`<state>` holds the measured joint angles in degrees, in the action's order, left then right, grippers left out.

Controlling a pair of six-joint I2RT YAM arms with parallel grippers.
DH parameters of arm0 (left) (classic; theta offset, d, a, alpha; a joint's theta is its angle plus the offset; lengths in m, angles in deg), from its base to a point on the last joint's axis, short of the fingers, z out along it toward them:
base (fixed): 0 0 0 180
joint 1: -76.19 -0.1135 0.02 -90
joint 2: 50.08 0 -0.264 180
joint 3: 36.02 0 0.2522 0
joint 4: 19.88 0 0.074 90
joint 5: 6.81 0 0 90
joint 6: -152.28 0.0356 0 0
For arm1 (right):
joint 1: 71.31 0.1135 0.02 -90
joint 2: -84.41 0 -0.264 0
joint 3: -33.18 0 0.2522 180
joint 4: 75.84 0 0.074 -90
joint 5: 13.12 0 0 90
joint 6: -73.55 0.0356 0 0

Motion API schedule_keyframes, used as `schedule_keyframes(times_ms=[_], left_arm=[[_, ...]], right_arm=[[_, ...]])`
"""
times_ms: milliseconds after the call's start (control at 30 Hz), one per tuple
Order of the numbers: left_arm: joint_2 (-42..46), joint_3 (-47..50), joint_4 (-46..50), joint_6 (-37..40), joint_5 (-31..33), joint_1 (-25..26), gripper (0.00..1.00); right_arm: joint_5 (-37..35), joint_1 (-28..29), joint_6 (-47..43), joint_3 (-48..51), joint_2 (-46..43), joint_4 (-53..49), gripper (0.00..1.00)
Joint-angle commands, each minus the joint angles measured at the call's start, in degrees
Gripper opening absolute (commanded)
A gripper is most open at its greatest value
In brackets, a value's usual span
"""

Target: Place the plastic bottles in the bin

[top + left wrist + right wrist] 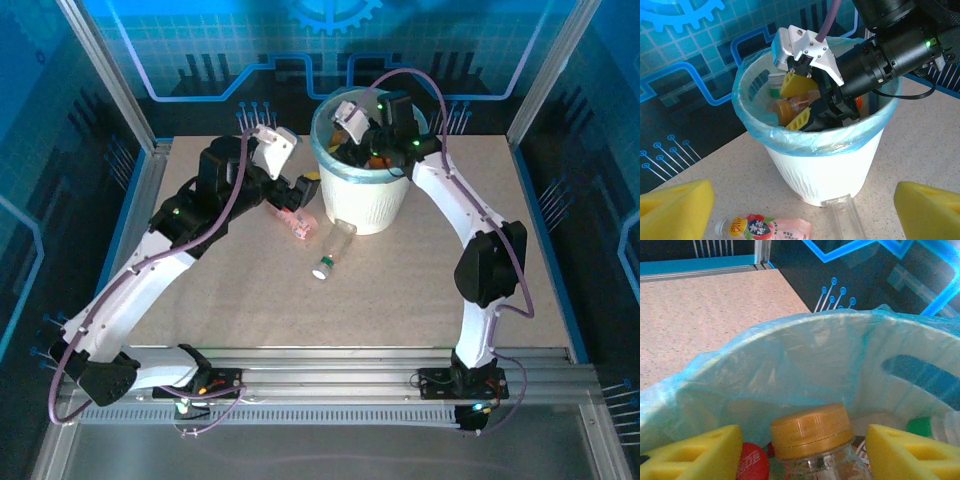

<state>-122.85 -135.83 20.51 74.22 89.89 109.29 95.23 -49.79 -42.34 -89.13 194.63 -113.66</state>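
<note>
The bin (375, 205), white with a blue bag (805, 140) over its rim, stands at the back centre. My right gripper (362, 135) reaches down inside it, opening around a clear bottle with a gold cap (810, 432); its yellow fingers (799, 86) show there from the left wrist. Other bottles lie under it, with a red cap (752, 462) and a green cap (920, 426). My left gripper (298, 195) hangs open just left of the bin, above a pink bottle (767, 227) and a clear bottle (845, 217) lying on the table.
The clear bottle (335, 250) lies with its base against the bin's foot, cap toward me. The pink bottle (300, 227) is beside it on the left. Metal frame rails (130, 190) and blue walls border the table (240, 300).
</note>
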Motion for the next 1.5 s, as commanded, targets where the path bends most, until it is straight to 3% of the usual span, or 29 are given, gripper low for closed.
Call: schedule_keyframes(times_ms=[0, 200, 400, 600, 867, 1167, 1233, 1367, 1467], left_arm=[[2.16, 0.17, -2.02, -0.64, 1.12, -0.57, 0.94], [2.98, 0.07, -1.84, -1.55, 1.03, -0.64, 0.94], [3.93, 1.68, -1.91, -1.66, 1.35, -0.85, 0.95], [4.39, 2.5, -1.6, -1.51, 1.21, -1.34, 0.95], [5.82, 2.5, -0.47, -2.58, 0.85, -2.04, 0.95], [7.87, 1.35, 9.03, -9.83, 1.47, -2.18, 0.94], [9.07, 2.29, 11.42, -12.39, 1.48, -2.25, 0.94], [13.1, 8.15, 13.57, -17.79, 1.55, -2.7, 0.95], [16.76, 13.05, 14.82, -22.54, 1.95, -3.28, 0.94]], right_arm=[[4.98, -0.85, 2.88, -4.74, -1.88, -2.39, 0.67], [4.91, -0.78, 5.49, -9.72, -1.89, -5.13, 0.65], [-2.2, -0.86, 5.53, -4.24, -1.36, -5.66, 0.44], [-1.84, -0.97, 4.6, -3.14, 1.67, -8.77, 0.35], [-0.66, -0.15, 6.58, -11.29, 1.78, -9.94, 0.41], [-14.04, 7.89, 16.58, -24.02, -0.99, -20.94, 0.53], [-20.79, 12.16, 17.79, -23.38, -2.6, -23.44, 0.55], [-26.65, 20.26, 19.82, -15.64, -7.16, -24.12, 0.59], [-31.64, 24.78, 26.28, -7.8, -10.76, -22.02, 0.58]])
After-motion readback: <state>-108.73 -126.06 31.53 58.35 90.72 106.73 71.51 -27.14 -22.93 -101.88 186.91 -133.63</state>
